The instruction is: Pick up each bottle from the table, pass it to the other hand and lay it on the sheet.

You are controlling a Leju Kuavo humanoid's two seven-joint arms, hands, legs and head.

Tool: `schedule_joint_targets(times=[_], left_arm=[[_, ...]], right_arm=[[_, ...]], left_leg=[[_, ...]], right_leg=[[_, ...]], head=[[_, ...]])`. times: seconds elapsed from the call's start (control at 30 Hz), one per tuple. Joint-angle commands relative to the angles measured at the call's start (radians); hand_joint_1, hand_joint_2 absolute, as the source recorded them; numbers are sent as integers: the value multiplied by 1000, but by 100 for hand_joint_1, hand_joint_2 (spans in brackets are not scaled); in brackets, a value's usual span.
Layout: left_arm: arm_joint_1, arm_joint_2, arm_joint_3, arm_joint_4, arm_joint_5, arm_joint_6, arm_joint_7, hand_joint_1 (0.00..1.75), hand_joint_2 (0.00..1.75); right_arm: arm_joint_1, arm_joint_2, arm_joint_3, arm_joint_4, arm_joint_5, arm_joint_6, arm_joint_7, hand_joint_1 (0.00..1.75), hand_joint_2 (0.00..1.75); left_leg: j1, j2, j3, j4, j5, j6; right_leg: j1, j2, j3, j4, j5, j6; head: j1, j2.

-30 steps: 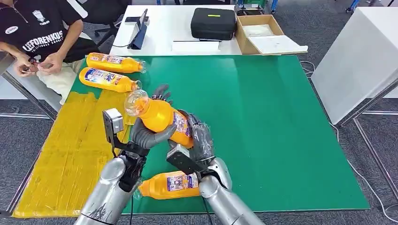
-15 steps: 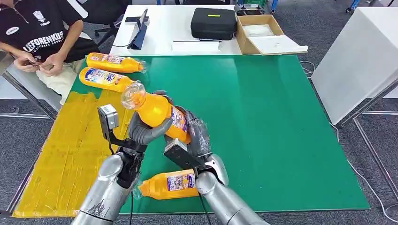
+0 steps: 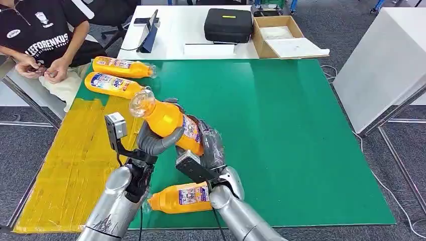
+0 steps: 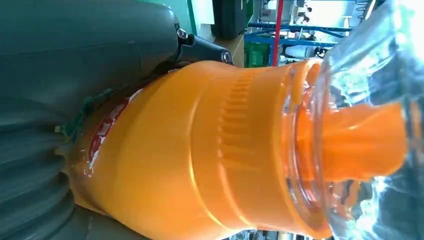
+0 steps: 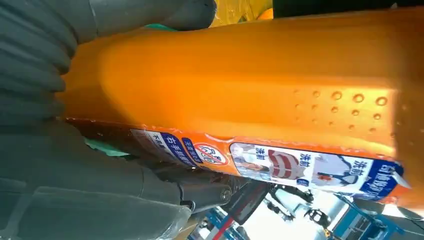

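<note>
Orange bottle (image 3: 168, 123) held aloft over green table (image 3: 301, 140), clear cap toward 11 o'clock. Left hand (image 3: 158, 138) wrapped round shoulder; right hand (image 3: 208, 143) clasping base end. Looks full, so heavy; smooth plastic, slippery. Best grip: waist beside label. Yellow sheet (image 3: 70, 160) lies at 9 o'clock.

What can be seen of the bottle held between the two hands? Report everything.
The held bottle is glossy orange plastic with a clear cap and a printed label along its side. It is raised above the green table, tilted, cap toward the yellow sheet. The left hand wraps its upper body; the right hand grips its base end. Both touch it.
</note>
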Motion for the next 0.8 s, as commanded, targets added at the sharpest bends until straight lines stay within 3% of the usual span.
schedule_joint_targets(times=[0.03, 0.13, 0.27, 0.33, 0.5, 0.53, 0.57, 0.63, 0.7, 0.8], left_arm=[[-1, -8, 4, 17, -8, 15, -8, 175, 175], [35, 8, 39, -58, -31, 53, -17, 175, 175], [95, 36, 109, -106, -36, 64, -27, 175, 175], [104, 49, 133, -96, -32, 74, -30, 175, 175], [118, 49, 170, -95, -114, 201, -77, 175, 175], [131, 48, 175, -112, -168, 267, -105, 175, 175], [160, 44, 183, -162, -371, 482, -167, 175, 175], [199, 53, 176, -221, -472, 562, -182, 175, 175], [228, 72, 167, -254, -711, 742, -171, 175, 175], [238, 77, 171, -257, -709, 742, -171, 175, 175]], right_arm=[[-11, -25, -5, -23, 18, -9, -1, 0, 175], [75, -82, -12, -256, 44, 31, 59, 0, 175], [290, -199, -28, -714, 108, 127, 148, 0, 175], [351, -241, -28, -846, 134, 129, 169, 0, 175], [452, -323, -30, -993, 157, 88, 192, 0, 175], [474, -336, -33, -1020, 161, 76, 193, 0, 175], [507, -362, -33, -1069, 185, 58, 202, 0, 175], [535, -390, -31, -1113, 190, 53, 205, 0, 175], [550, -415, -30, -1150, 203, 31, 204, 0, 175], [549, -420, -31, -1154, 204, 32, 205, 0, 175]], left_leg=[[1, -1, 3, -1, -1, -3], [2, 0, 6, 0, -2, -6], [2, -2, 3, -1, -1, -3], [1, -2, 3, -1, -1, -3], [2, -5, 4, 0, -3, -5], [1, -4, 2, -1, -1, -3], [1, -5, 3, -1, -2, -5], [1, -3, 3, -1, -3, -4], [1, -1, 1, 0, -3, -4], [1, 0, 4, 0, -4, -5]], right_leg=[[1, -2, 4, -1, -1, -2], [2, -2, 7, -1, -2, -3], [1, -3, 5, -2, -1, -2], [1, -3, 4, -2, -2, -2], [2, -6, 7, -2, -3, -3], [1, -4, 3, -2, -2, -2], [1, -6, 5, -2, -3, -3], [1, -3, 4, -2, -3, -2], [2, -1, 2, -2, -2, -2], [1, -2, 5, -2, -3, -3]], head=[[0, 0], [0, 0], [0, 0], [0, 0], [0, 0], [0, 0], [0, 0], [0, 0], [0, 0], [0, 0]])
